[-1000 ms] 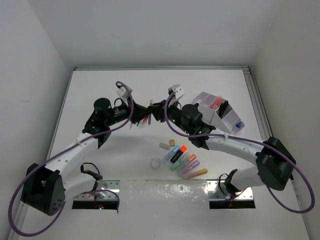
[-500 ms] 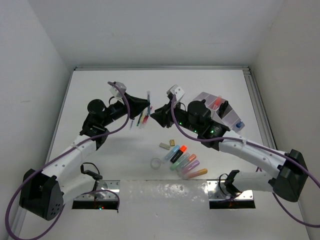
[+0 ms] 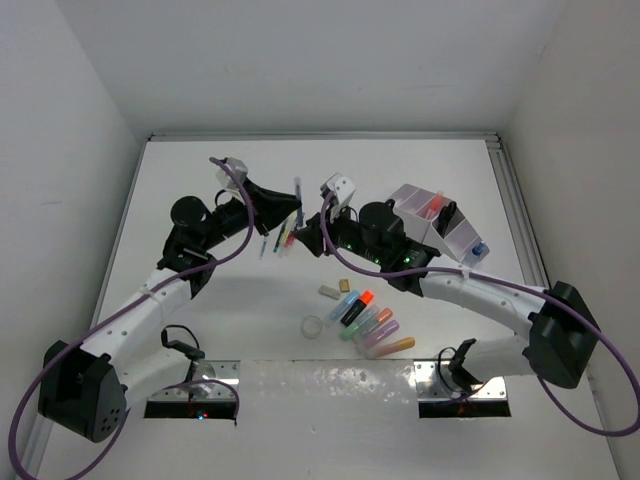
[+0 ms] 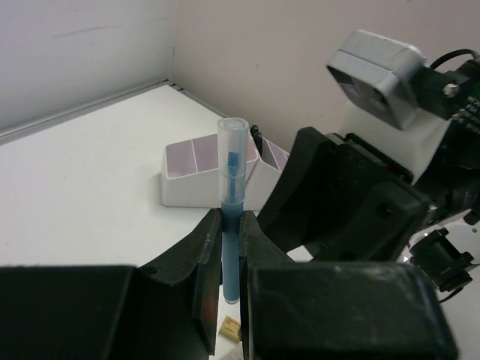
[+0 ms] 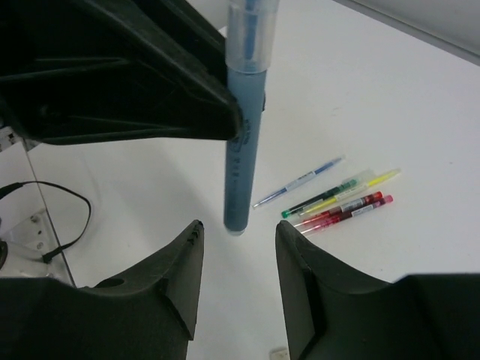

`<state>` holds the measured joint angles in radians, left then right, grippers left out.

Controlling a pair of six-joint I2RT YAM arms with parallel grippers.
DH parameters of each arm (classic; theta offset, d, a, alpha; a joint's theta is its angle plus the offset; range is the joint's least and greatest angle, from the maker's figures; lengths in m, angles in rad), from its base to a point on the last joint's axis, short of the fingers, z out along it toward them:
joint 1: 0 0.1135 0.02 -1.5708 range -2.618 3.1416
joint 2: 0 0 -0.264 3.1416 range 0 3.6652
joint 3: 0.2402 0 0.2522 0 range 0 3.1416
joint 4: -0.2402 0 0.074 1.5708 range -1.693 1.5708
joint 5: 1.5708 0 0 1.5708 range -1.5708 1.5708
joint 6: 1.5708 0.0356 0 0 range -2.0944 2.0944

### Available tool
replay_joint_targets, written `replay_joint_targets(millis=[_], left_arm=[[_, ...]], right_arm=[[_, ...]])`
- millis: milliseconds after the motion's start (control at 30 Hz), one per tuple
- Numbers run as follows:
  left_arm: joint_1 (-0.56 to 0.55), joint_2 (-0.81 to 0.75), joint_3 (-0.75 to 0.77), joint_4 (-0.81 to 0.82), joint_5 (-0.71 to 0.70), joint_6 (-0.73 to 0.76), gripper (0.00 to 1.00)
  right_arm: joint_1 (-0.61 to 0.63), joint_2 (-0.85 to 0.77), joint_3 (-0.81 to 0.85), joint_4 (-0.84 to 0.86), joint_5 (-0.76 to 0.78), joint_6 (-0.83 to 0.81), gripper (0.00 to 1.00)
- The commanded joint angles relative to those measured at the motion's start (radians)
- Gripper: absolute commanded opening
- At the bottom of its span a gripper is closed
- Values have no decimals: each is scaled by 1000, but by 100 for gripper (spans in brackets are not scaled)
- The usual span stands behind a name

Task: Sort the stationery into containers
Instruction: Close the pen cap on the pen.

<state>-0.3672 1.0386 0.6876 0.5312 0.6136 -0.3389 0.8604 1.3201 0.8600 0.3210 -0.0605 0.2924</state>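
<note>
The blue pen [image 4: 231, 196] stands upright above the desk [image 4: 90, 187]. Its long axis is close to vertical, with the clear capped end up and the blunt blue end down. The left gripper [image 4: 231, 251] is pressed together on the upper part of its barrel, one black finger on each side. The barrel is a translucent blue tube. The cap is colourless, and a darker blue insert shows through it. In the right wrist view there is small dark print on the barrel, too small to read. In that view the pen's lower end hangs just above the gap of the right gripper [image 5: 236, 279]. That gripper's fingers are spread and touch nothing. From the top camera the pen shows as a thin line between the two grippers, above the middle of the desk and to the left of the organizer [image 3: 445, 232]. The pale organizer sits at the right, with a red item and a black one standing in its compartments. On the desk below the pen lie the loose pens [image 5: 341, 206], blue, green, yellow and red, nearly parallel and close together. Nearer the arm bases lie the highlighters [image 3: 370, 320], fanned side by side. The erasers [image 3: 328, 291] and the tape ring [image 3: 314, 326] are just to their left.
</note>
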Motion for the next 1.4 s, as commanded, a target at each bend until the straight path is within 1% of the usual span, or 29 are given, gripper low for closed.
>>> replay_joint_targets(millis=[0,167,267,300,333,367,400,433,600,700,800,967,1000,1067,1100,1167,1200,1267,1300,1333,1367], left_arm=[[-7,-31,33,16,25,-37,0],[-15,-23,30,15,25,-45,0],[-16,-23,27,15,25,-45,0],[-16,-23,27,13,25,-43,0],[-18,-23,26,9,25,-45,0],[-19,-25,24,7,25,-43,0],[-18,-25,24,7,25,-45,0],[-19,-25,23,9,23,-49,0],[-25,-25,20,1,3,-49,0],[-27,-26,7,-14,-6,-46,19],[-30,-26,1,-13,-15,-48,22],[-32,-22,0,-5,-26,-46,23],[-32,-22,0,-5,-32,-46,22],[-33,-23,0,-5,-49,-49,18],[-33,-25,0,-2,-52,-48,10],[-32,-22,0,6,-61,-49,2],[-33,-22,1,7,-63,-51,0],[-35,-20,1,6,-69,-51,0],[-33,-22,3,4,-69,-49,0],[-33,-22,1,-2,-68,-46,0],[-32,-23,3,-11,-72,-34,0]], right_arm=[[-1,14,43,101,34,-7,42],[-1,28,45,136,48,-3,37],[-1,30,47,148,54,2,36],[-1,30,47,151,56,2,33],[-1,30,47,162,56,7,29],[-1,31,47,167,59,10,22],[0,34,45,173,59,10,7],[-1,37,45,184,59,8,0],[0,37,33,234,44,5,0],[-1,36,40,248,25,5,0],[2,34,45,259,10,16,0],[3,37,50,266,-5,27,0],[5,37,51,265,-5,27,0],[9,37,50,262,-9,28,0],[11,42,48,260,-9,28,0],[15,44,44,257,-10,34,0],[15,44,40,257,-15,36,0],[19,47,43,242,-24,39,0],[19,45,43,233,-27,39,4],[19,35,43,198,-33,39,27],[17,25,40,176,-27,22,37]])
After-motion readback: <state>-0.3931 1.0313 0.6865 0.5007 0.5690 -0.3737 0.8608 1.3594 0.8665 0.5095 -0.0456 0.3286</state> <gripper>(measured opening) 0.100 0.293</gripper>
